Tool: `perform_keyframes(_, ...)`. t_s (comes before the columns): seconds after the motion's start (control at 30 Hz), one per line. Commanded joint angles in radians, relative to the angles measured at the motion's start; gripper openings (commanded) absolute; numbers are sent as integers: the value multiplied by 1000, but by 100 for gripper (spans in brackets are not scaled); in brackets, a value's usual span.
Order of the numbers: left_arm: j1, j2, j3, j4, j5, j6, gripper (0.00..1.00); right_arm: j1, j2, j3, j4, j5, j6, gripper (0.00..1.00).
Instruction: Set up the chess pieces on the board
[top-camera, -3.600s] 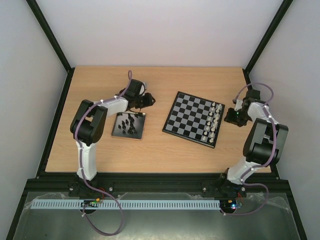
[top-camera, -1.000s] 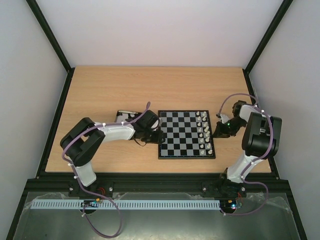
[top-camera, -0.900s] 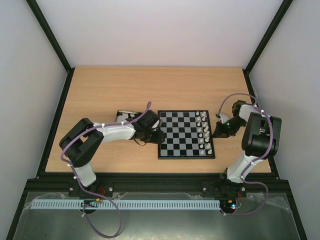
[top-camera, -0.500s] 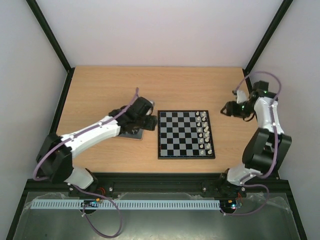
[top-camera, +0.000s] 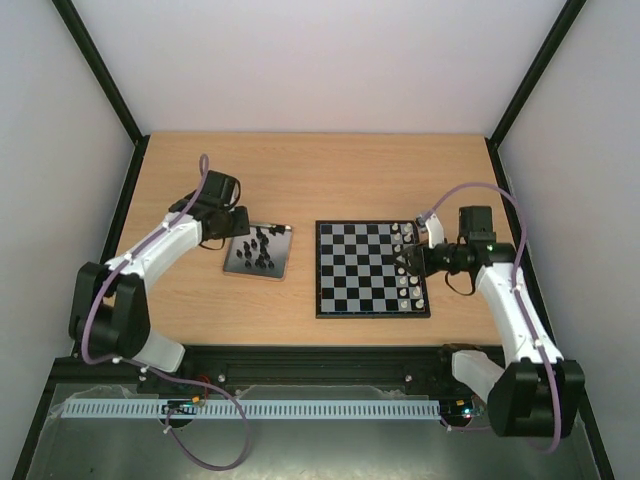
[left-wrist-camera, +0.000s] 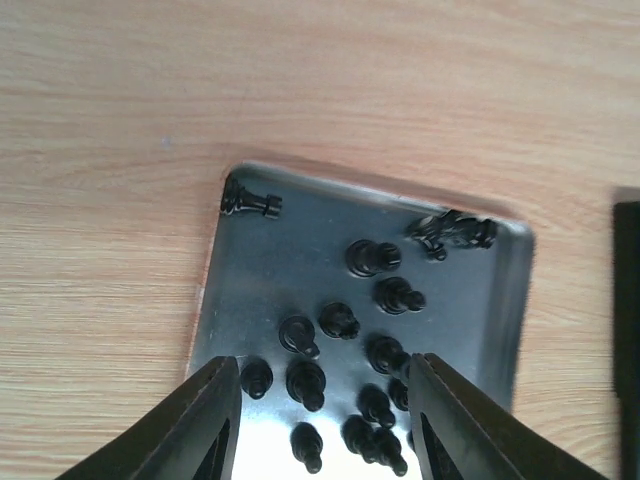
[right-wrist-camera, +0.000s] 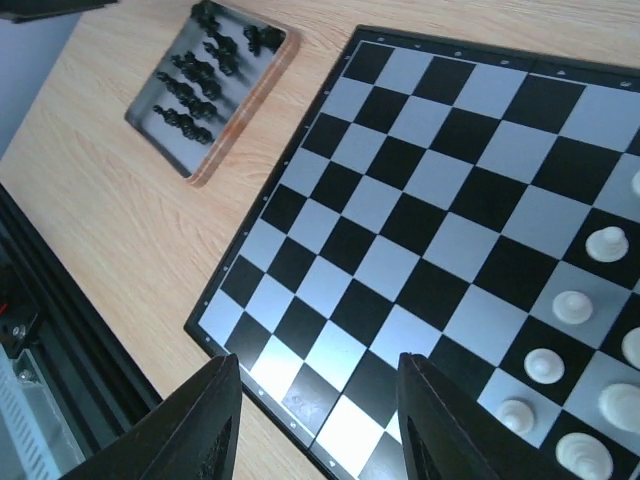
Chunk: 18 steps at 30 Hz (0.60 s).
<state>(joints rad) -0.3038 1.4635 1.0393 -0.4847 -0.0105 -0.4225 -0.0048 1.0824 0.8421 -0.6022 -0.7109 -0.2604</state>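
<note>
The left gripper (left-wrist-camera: 322, 368) hangs wide and empty over the metal tray (left-wrist-camera: 512, 300), which holds the black chess pieces (left-wrist-camera: 372, 258), seemingly all of them. The board (top-camera: 360, 270) carries only white pieces (top-camera: 410, 262) along its right side. The right gripper (right-wrist-camera: 318, 365) gapes empty above it.

The tabletop (top-camera: 330, 170) is pale wood grain, smooth and matt. The tray (left-wrist-camera: 300, 235) is shiny grey metal, mirror-bright in places, with a wood-coloured edge. The chess pieces (left-wrist-camera: 372, 258) look like glossy black plastic. The board (right-wrist-camera: 430, 180) is smooth with a light sheen. The white pieces (right-wrist-camera: 606, 243) are satiny cream.
</note>
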Motion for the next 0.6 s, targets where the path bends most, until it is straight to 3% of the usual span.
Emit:
perform_keyframes(0.0, 13, 73, 28, -27, 71, 27, 48, 5, -130, -81, 105, -83, -4, 43)
perform_keyframes(0.4, -15, 83, -40, -102, -15, 31, 24, 6, -140, -130, 148, -166, -22, 44)
perform_keyframes(0.57, -12, 94, -61, -105, -58, 10, 24, 6, -132, -131, 153, -163, -19, 44)
